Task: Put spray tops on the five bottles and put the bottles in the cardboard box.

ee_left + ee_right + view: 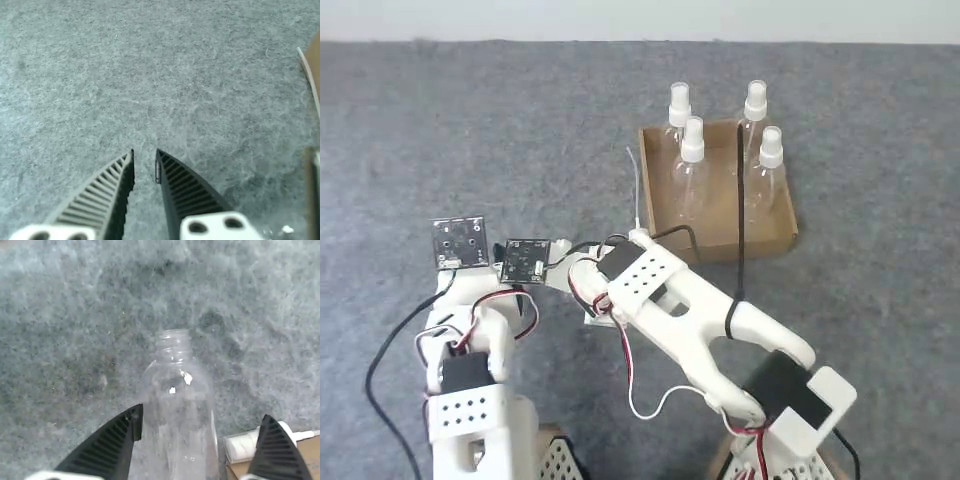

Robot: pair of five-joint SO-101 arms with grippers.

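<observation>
Right gripper (200, 414) is standing wide open, its two dark jaws straddling the one uncapped bottle (177, 405) without pressing on it. The clear bottle appears to be lying on the grey mat (150, 60), its threaded neck pointing away from the gripper.

Just beside the far jaw, the loose spray top (245, 445) is lying against a corner of the cardboard box (280, 474), with its thin dip tube (635, 190) trailing along the mat beside the box wall.

Left gripper (144, 152) is hanging over bare mat with only a narrow slit between its ribbed jaws, and it is holding nothing.

Farther off, the cardboard box is holding four bottles (692, 170), all upright and all wearing white tops.

As I judge it, several things are threatening the next move:

- **Slipping:** the bottle is smooth, round and light, so jaws closing off-centre could send it rolling or squirting out toward the box.
- **Crushing:** too hard a squeeze could crush its thin wall.
- **Capping:** the long tube has to enter a narrow neck, so a tilted bottle or a skewed top could bend the tube or leave the cap crooked.
- **Crowding:** the two arms are working close together, and trailing cables are crossing the box, so a snag could topple the finished bottles.
</observation>
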